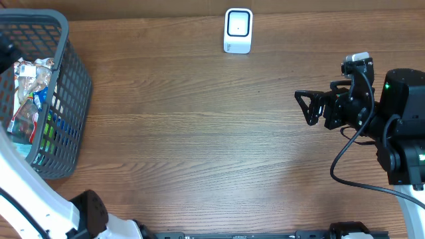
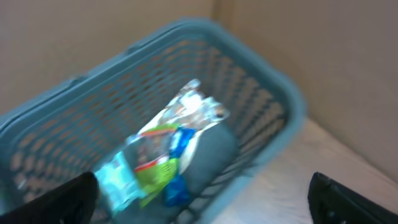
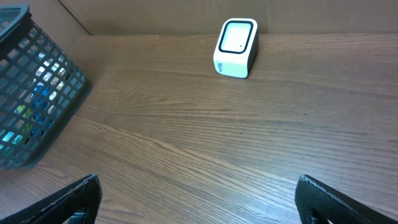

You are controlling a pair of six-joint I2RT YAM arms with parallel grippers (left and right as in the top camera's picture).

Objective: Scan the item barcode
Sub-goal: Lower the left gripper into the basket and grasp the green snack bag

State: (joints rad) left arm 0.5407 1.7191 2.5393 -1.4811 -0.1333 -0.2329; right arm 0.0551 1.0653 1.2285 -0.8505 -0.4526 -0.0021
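The right pincer [image 1: 304, 108] hovers over the counter [image 1: 199, 133] by its right edge, roughly midway between the near and far edges. Its jaws are spread wide with nothing between them, and its tips point toward the left edge. The left pincer [image 2: 204, 196] hangs above the grey-blue mesh basket [image 1: 73, 79] at the left edge. In the blurred left wrist view its two dark fingers [image 2: 68, 199] sit far apart at the lower corners, open and empty, clear of the contents. Inside the basket lies a heap of crinkled plastic packets [image 2: 168, 143], clear, green and blue, too blurred to read any printing. Farther back, the white scanner [image 1: 238, 30] with its dark-framed window stands at the far edge near its middle, well apart from the basket and from both pincers.
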